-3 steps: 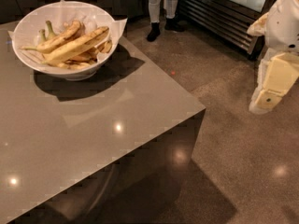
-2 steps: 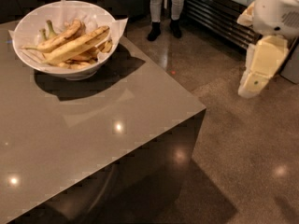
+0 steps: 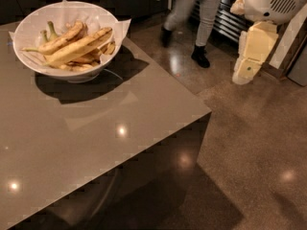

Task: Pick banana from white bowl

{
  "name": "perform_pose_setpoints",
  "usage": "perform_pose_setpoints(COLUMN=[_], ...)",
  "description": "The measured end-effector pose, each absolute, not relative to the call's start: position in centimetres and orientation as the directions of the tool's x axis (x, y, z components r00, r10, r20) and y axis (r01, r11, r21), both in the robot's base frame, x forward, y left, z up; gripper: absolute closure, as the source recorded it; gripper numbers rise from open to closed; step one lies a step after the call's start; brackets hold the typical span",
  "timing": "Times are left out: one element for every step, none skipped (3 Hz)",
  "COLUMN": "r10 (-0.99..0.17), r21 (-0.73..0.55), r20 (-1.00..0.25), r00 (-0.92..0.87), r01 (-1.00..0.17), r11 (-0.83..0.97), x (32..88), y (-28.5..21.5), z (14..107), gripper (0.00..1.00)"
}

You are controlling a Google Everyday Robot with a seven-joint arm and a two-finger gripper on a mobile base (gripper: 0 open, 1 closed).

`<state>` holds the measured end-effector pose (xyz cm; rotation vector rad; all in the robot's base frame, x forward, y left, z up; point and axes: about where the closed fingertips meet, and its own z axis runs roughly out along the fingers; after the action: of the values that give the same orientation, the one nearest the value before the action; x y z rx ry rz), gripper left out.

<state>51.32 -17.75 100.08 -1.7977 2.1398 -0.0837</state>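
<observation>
Fingers [image 3: 247,68] stood wide open on the gripper [image 3: 242,77] at upper right, well apart from the bowl [image 3: 72,74] at upper left, where the banana [image 3: 79,47] lay unpicked.

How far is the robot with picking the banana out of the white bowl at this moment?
Done: nothing visible yet. The banana lies in the white bowl on the table. In hand: no grasp; the gripper hangs at upper right, above the floor, away from the table. Left: reach the bowl, grasp the banana, lift it out.
</observation>
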Motion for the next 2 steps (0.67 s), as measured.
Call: perform_pose_setpoints(r10=[-0.961, -0.967], r21=[-0.285, -0.35], r20=[-0.248, -0.241], r00=[-0.127, -0.085], r01=[-0.938, -0.921], r11=[0.197, 0.169], x=[51.7, 54.2], y=[-17.6, -17.0], z=[100.3, 101.9], gripper=[0.0, 0.0])
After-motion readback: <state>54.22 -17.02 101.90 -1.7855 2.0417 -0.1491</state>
